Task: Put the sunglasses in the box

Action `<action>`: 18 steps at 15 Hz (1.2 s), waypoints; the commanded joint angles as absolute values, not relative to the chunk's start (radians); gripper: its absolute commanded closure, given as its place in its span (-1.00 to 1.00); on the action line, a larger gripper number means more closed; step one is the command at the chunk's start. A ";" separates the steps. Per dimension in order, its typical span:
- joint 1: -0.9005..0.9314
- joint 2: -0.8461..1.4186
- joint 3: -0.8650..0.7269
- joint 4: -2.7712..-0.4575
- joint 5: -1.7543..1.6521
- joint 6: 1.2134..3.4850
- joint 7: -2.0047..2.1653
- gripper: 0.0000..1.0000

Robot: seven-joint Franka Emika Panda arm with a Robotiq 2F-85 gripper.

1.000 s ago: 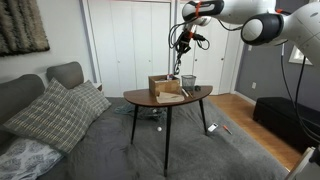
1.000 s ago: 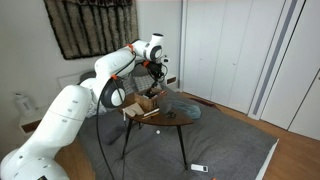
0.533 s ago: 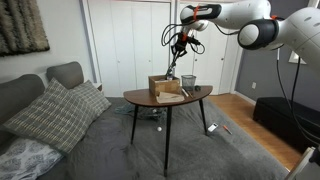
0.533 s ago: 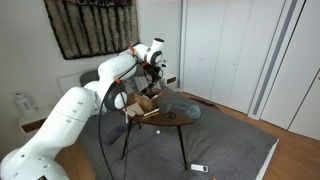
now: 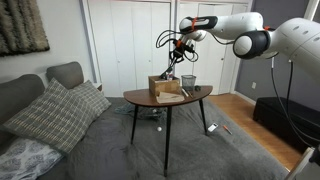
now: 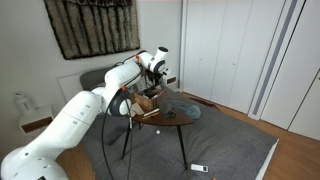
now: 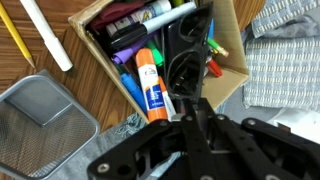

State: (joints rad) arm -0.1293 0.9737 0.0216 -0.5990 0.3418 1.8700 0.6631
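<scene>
— While the black two-finger gripper point(image 5: 183, 48) hangs above the small brown cardboard box point(image 7: 232, 52), where are the black plastic sunglasses point(image 7: 184, 68)?
— Within its opening; dangling from the gripper. The gripper is centred over the box, I judge, so they drop inside. It is pinching them.

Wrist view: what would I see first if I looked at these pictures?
The brown box crammed with colourful markers and an orange glue stick fills the middle of the wrist view, with black sunglasses showing at its centre. A grey mesh cup sits beside it at lower left.
</scene>
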 commanded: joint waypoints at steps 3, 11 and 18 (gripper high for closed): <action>-0.161 1.065 0.046 -0.514 0.413 1.934 0.851 0.87; -0.157 1.120 0.060 -0.496 0.432 2.013 1.018 0.88; -0.156 1.143 0.055 -0.492 0.416 2.066 1.101 0.36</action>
